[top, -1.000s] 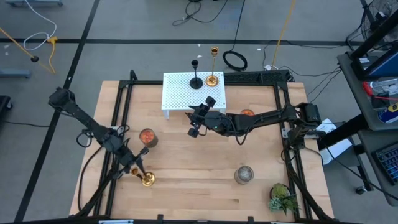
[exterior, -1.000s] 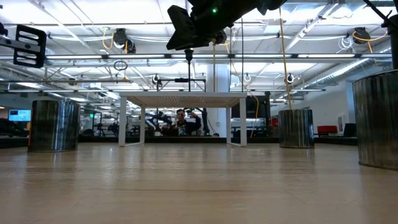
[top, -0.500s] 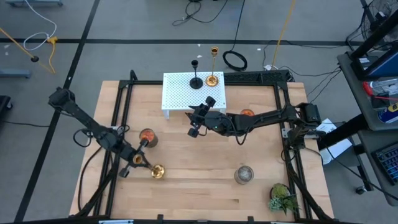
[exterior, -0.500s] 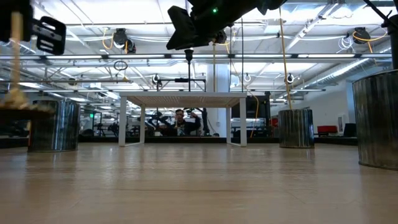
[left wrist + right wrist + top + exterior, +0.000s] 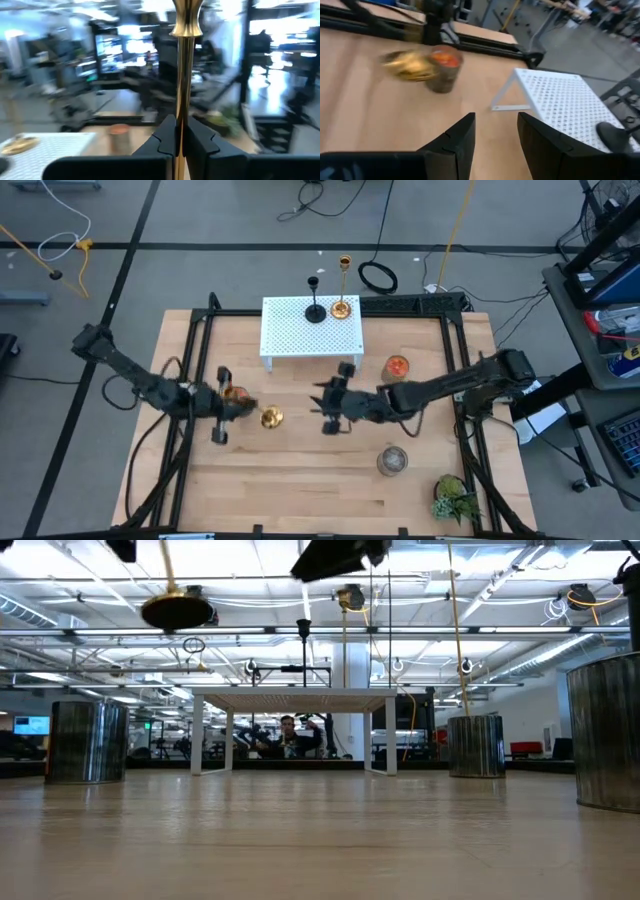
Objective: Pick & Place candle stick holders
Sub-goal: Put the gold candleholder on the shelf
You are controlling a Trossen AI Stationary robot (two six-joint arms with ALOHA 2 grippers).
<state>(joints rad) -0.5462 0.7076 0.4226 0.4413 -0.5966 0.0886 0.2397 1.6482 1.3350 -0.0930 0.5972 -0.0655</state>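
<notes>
My left gripper (image 5: 232,406) is shut on a gold candlestick holder (image 5: 268,417) above the table's left middle. Its round base shows in the low view (image 5: 177,610), well off the table. My right gripper (image 5: 335,406) is open and empty at the table's middle, pointing toward the left gripper. A second gold holder (image 5: 343,306) and a shorter black holder (image 5: 316,311) stand on their bases on the white perforated stand (image 5: 300,330) at the far edge. My left gripper pinches the gold holder's thin stem (image 5: 184,107) between its two fingers (image 5: 165,137), which lie across the stem. The fingers come roughly level from the table's left. The holder is lifted clear of the table, with its round base (image 5: 270,417) just beyond the fingertips.
A tin with orange wax (image 5: 236,394) stands under the left gripper. Another orange tin (image 5: 397,366) is right of the stand. A silver tin (image 5: 392,460) and a green potted plant (image 5: 455,498) are at the near right. A black frame (image 5: 200,360) borders the table.
My left gripper has lifted the gold holder clear of the near left of the table. It has carried it up and toward the far edge and the middle. My right gripper has drawn back from the white stand toward the near edge.
</notes>
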